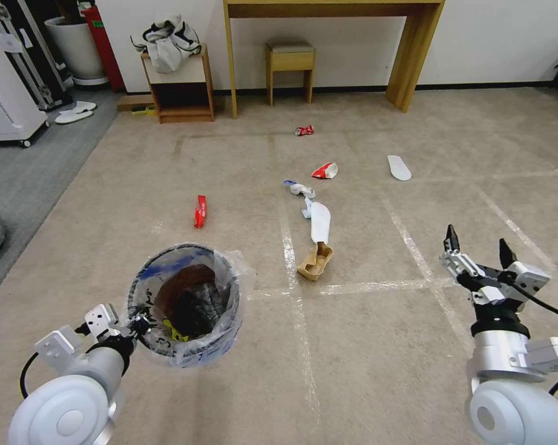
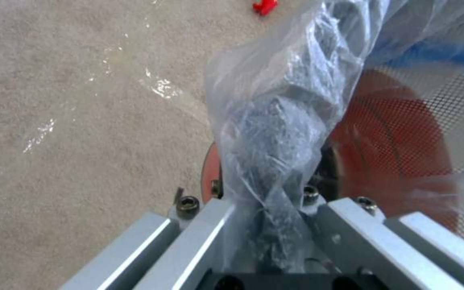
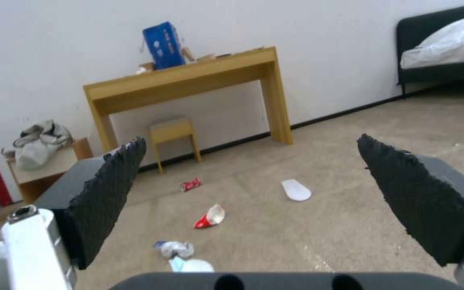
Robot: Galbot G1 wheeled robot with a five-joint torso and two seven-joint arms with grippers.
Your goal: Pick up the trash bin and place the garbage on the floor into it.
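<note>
The floor (image 1: 377, 346) was a beige short-pile carpet crossed by worn whitish tape lines, giving way to a grey flooring strip (image 1: 19, 173) along the left edge of the head view. Across the top stood a white wall, a wooden desk (image 1: 328, 12), a small stool (image 1: 290, 59) beneath it, and a low shelf (image 1: 180, 86) with a bundled cloth on top.

In the lower left of the head view the trash bin (image 1: 186, 303) hung at the left gripper (image 1: 133, 326), a small round grey mesh bin with a reddish-brown bottom and dark contents, lined with a crinkled clear bag printed in blue. In the left wrist view the fingers were closed on the bin's rim through a twisted fold of the bag (image 2: 275, 133), grey mesh wall beside it.

The garbage lay scattered through the middle of the head view: a red wrapper (image 1: 199, 211), a tan paper carton (image 1: 316, 261) touching the near end of a long white insole (image 1: 320, 221), crumpled white-blue scraps (image 1: 300, 188), a red-white paper cup (image 1: 325, 170), a crushed red can (image 1: 304, 130), and a second insole (image 1: 398, 167) well apart at the right.

The right gripper (image 1: 479, 247) hovered at lower right, its dark ridged fingers (image 3: 108, 193) spread wide with nothing between them. Bare carpet lay open before it.
</note>
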